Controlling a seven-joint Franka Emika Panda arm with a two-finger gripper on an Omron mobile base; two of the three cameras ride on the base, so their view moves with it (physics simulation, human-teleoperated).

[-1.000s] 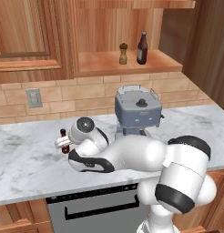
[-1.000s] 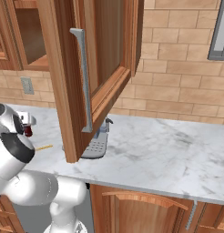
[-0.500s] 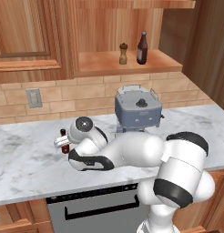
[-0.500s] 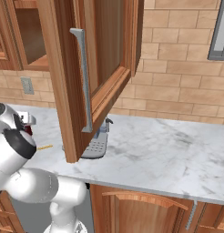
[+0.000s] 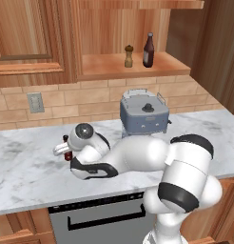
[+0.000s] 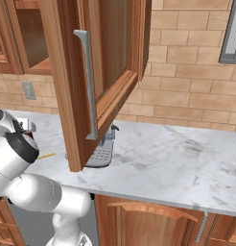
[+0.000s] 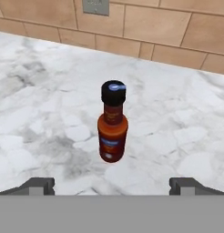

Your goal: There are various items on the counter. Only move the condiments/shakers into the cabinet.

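While your gripper (image 7: 112,184) waits, fingers spread wide apart, the small black-capped, red-labelled sauce bottle (image 7: 113,122) stands upright at frame centre on the white-grey marble counter (image 7: 186,123).

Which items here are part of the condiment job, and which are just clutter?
Job: sauce bottle on the counter, ahead of the open gripper's fingertips; pepper shaker and brown bottle, already in the cabinet.
Clutter: coffee machine, yellow stick, wall outlet.
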